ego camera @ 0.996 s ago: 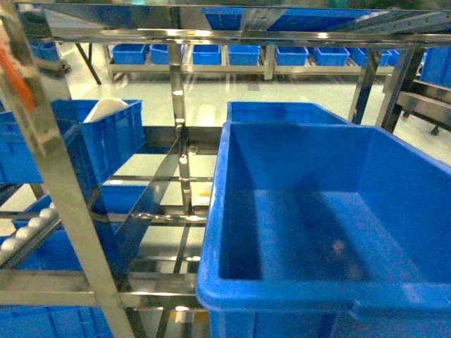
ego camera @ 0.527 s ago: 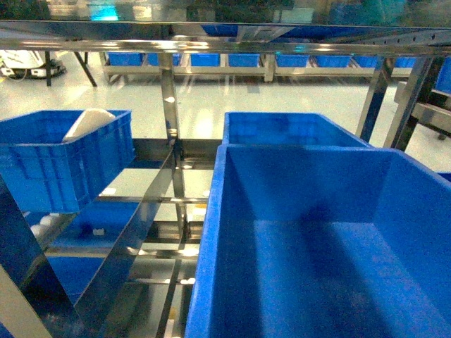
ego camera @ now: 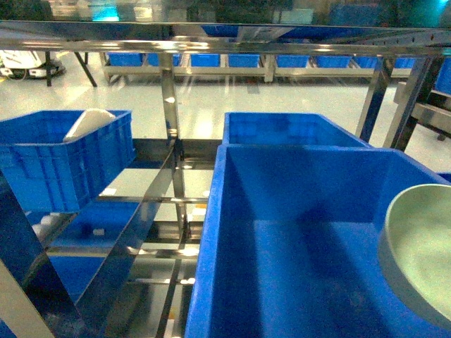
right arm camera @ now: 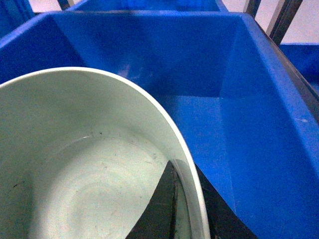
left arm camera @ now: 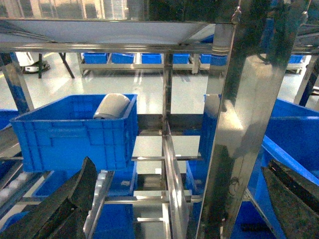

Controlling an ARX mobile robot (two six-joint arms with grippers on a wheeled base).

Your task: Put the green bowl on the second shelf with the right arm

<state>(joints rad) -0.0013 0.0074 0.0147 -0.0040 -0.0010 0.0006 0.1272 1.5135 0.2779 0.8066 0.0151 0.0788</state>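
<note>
Right wrist view: green bowl [right arm camera: 84, 164] is gripped at its rim by the right end effector [right arm camera: 172, 209], held over the large blue bin [right arm camera: 249, 114], apparently carried toward the shelf. Left end effector [left arm camera: 174, 209] is spread wide, empty.

No text or label can be read anywhere.

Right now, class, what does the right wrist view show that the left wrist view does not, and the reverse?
Only the right wrist view shows the green bowl, with a dark finger of the right gripper inside its rim. Only the left wrist view shows the white dish in the left bin, the steel post and the open left gripper. Both show the big blue bin.
</note>
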